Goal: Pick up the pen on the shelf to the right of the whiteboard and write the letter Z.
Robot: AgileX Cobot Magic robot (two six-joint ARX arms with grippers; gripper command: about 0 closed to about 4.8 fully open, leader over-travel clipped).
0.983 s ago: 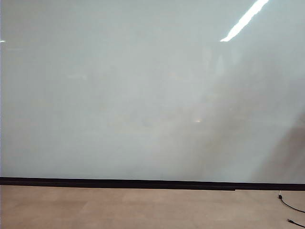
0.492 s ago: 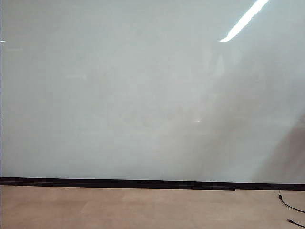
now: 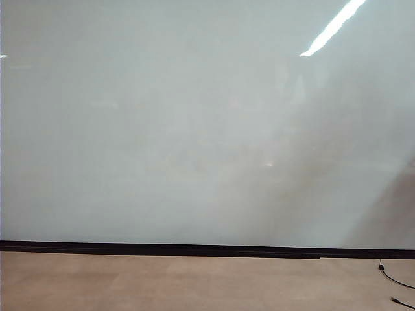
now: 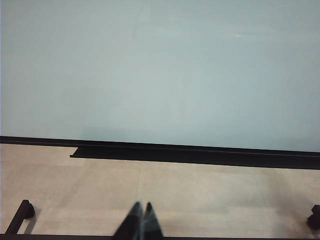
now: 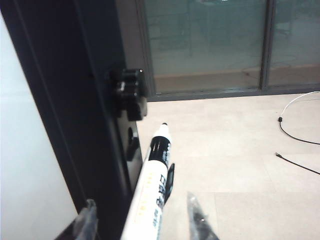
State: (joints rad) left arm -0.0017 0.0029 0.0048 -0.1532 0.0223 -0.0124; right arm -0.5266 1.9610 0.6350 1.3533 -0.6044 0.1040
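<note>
The pen (image 5: pixel 150 192) is straddled by the spread right gripper (image 5: pixel 140 220), best squeezed mid-barrel, while the pressed-together left gripper (image 4: pixel 141 220) is parked below the whiteboard (image 4: pixel 160 70).

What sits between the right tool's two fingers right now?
In the right wrist view, the pen lies between the right tool's two fingers, nearer one finger, with bare floor showing in the gap to the other.

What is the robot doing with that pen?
The right gripper is reaching for the pen, which lies between its jaws beside the whiteboard's black frame. The jaws stand apart on either side of it, so it isn't clearly grabbed. The left gripper waits, jaws together, facing the whiteboard, which has nothing written on it yet.
</note>
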